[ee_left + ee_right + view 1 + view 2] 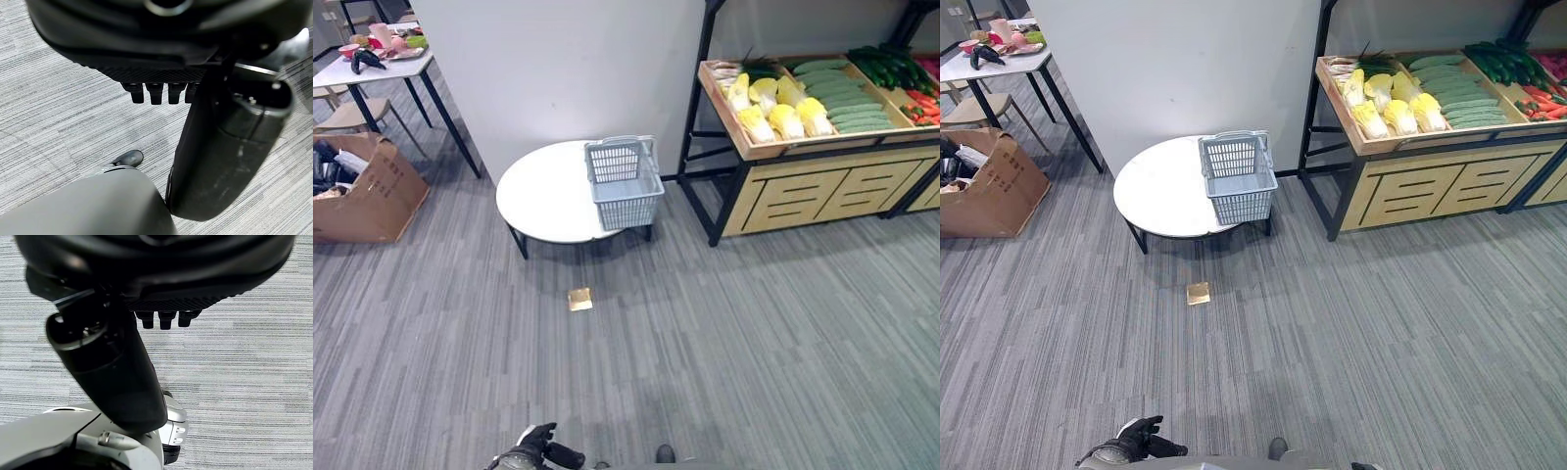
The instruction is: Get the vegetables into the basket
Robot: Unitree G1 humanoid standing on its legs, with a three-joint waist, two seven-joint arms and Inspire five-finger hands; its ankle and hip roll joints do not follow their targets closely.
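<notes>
A grey-blue plastic basket (623, 181) stands at the right edge of a low round white table (543, 201), handles up, with nothing in it. To its right, a wooden display stand (822, 186) holds the vegetables: yellow-white cabbages (778, 108), pale green cucumbers (847, 98), darker green ones (891, 64) and red vegetables (922, 106). My left hand (533, 446) hangs low over the carpet, far from the table, fingers relaxed and holding nothing. In its wrist view my right hand (117, 377) also hangs over the floor, relaxed and holding nothing.
A white partition wall (558, 69) rises behind the round table. At the left sit an open cardboard box (367, 191), a chair (347, 113) and a white table (372, 64) with assorted items. A small tan card (579, 299) lies on the grey carpet before the round table.
</notes>
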